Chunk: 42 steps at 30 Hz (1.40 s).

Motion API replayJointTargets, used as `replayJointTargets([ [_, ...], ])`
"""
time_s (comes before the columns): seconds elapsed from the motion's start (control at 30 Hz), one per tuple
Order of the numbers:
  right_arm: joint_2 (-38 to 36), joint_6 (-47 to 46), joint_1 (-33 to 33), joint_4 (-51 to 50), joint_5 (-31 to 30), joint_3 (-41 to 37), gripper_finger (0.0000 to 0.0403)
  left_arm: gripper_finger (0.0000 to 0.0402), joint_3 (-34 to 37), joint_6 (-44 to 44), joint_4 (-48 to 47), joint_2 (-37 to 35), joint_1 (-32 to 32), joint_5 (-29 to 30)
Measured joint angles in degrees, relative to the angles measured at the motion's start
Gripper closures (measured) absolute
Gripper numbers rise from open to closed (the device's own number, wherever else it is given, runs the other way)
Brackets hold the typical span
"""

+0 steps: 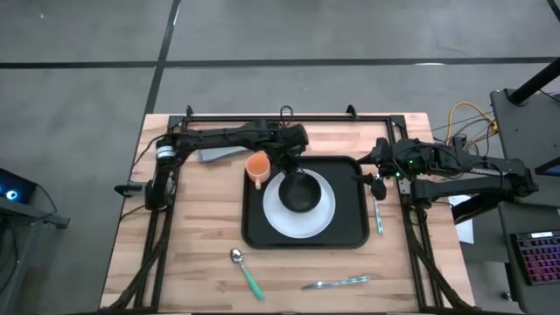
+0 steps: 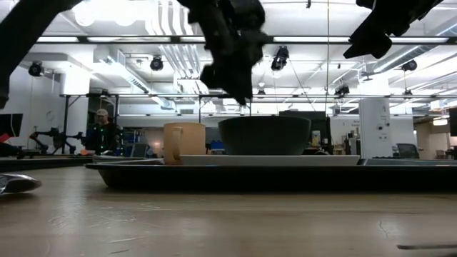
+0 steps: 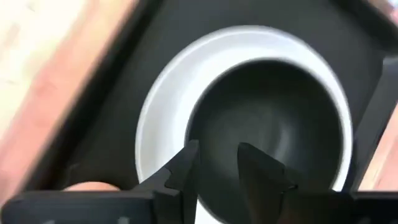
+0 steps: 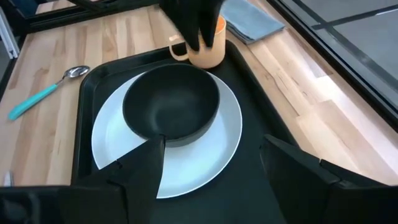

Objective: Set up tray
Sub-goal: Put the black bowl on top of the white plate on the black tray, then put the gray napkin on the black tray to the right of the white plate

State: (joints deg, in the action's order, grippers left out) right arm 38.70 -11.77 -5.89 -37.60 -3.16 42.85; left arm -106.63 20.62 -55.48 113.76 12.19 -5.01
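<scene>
While you are looking down at the counter (image 1: pixel 192 254), the tray (image 1: pixel 350 234) is sitting in the middle of it, and part of the job is already showing. A white plate (image 1: pixel 322 219) is lying flat on the tray, and a small black bowl (image 1: pixel 300 194) is sitting on the plate. An orange cup (image 1: pixel 256 167) is standing on the tray too, at the far left corner, just beside the plate.

Your left tool (image 1: pixel 296 171) is hanging right over the far edge of the bowl. Its fingers (image 3: pixel 180 171) are standing a little apart, with nothing between them — so it is released, not gripping. It looks like it is just above the bowl, not touching it, but I cannot be sure.

Your right tool (image 1: pixel 378 179) is waiting at the right edge of the tray. Its fingers (image 4: pixel 134 163) are spread wide, holding nothing.

Some things are lying off the tray on the bare wood. A spoon with a green handle (image 1: pixel 246 271) is resting near the front, left of the middle. A second piece of cutlery (image 1: pixel 337 283) is lying near the front too, and a third one (image 1: pixel 378 214) is lying just beside the tray's right rim. A gray-blue cloth (image 1: pixel 219 154) is sitting at the back, under the left arm.

So I am guessing you are about half done — the cutlery and maybe the cloth are left to go.
</scene>
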Motion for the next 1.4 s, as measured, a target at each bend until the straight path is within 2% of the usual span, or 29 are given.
replayJointTargets([
  [0.17,0.0,-0.3,0.0,0.0,0.2,0.0,0.0151,0.0299,-0.5,-6.4,-1.0,-6.3,0.2,5.8],
  [0.3,0.0,-1.4,0.0,-0.1,1.9,0.0,0.0152,0.0299,-0.9,-10.7,-8.7,-12.0,1.8,18.2],
  [0.37,0.1,-1.3,0.0,-0.1,2.0,0.0,0.0152,0.0298,-1.9,-11.6,-12.3,-13.3,4.3,21.5],
  [0.5,0.5,-1.1,0.0,0.0,1.0,-0.4,0.0152,0.0298,-2.2,-11.2,-15.2,-13.9,10.2,22.0],
  [0.67,0.9,-2.0,0.0,1.6,-3.8,-1.4,0.0152,0.0299,-1.2,-7.4,-15.6,-12.6,18.1,22.0],
  [0.93,3.3,3.7,0.0,12.0,-4.3,-5.5,0.0152,0.0299,-0.9,-27.7,-13.7,-10.4,23.8,21.5],
  [1.17,7.1,10.2,0.0,16.6,-3.7,-5.7,0.0152,0.0299,-1.0,-48.7,-13.0,-10.3,24.2,21.5],
  [1.27,8.0,10.2,0.0,16.7,-3.7,-5.7,0.0152,0.0299,-0.8,-58.1,-13.0,-10.2,24.2,21.6],
  [1.4,8.1,8.7,0.0,14.8,1.6,-5.7,0.0152,0.0299,-0.5,-64.0,-14.3,-8.9,24.9,21.4],
])
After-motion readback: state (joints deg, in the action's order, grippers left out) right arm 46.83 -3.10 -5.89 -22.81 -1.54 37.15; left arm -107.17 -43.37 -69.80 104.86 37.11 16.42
